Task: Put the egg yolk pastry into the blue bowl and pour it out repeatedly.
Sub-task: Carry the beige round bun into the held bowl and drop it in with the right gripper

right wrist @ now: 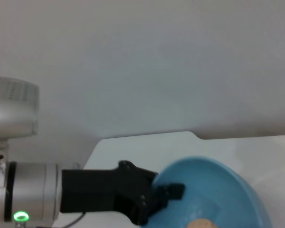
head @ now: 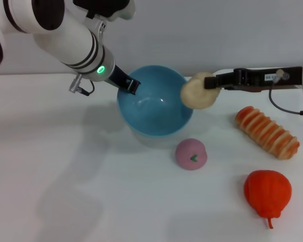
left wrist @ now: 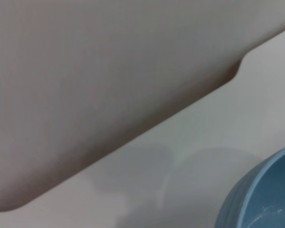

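We're loading: right gripper [head: 208, 83] clamps pastry [head: 197, 91] at bowl [head: 154, 108] rim, frame centre (left gripper [head: 130, 85] pinches rim). Next: release inside.

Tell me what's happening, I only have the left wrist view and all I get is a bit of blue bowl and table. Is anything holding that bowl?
Observer: Yes. The left end effector is clamped on the far left rim of the blue bowl, which looks tipped toward the robot.
Operator: Where's the egg yolk pastry?
Observer: The right end effector grips the egg yolk pastry in the air at the bowl's right rim.
Operator: Is anything inside the bowl?
Observer: No, the head view shows its inside bare.
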You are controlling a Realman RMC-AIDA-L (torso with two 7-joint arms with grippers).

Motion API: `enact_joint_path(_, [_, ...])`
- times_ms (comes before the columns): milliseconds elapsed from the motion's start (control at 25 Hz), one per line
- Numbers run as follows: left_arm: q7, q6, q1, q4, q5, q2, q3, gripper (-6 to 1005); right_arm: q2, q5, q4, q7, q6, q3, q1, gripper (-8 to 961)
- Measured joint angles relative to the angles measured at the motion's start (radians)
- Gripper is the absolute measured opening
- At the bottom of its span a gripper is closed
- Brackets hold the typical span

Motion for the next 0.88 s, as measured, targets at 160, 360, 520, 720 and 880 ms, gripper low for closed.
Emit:
enact_joint_path(160, [0.005, -0.011, 0.001, -0.002, -0.074, -0.001, 0.052, 0, 0.000, 0.001, 0.016, -0.016, 0.005, 0.000, 0.019, 151])
enact_joint_path(360, [0.008, -0.008, 0.003, -0.022, -0.125, 0.000, 0.101, 0, -0.001, 0.011, 0.083, -0.065, 0.026, 0.005, 0.049, 121])
enact_joint_path(520, [0.008, -0.011, 0.010, -0.027, -0.135, -0.001, 0.102, 0, 0.001, 0.027, 0.116, -0.088, 0.069, 0.001, 0.051, 114])
enact_joint_path(720, [0.009, -0.009, 0.017, -0.029, -0.156, 0.002, 0.103, 0, 0.004, 0.031, 0.132, -0.118, 0.079, 0.000, 0.052, 175])
enact_joint_path(880, [0.009, -0.008, 0.019, -0.029, -0.156, 0.002, 0.103, 0, 0.004, 0.031, 0.131, -0.119, 0.074, 0.000, 0.052, 236])
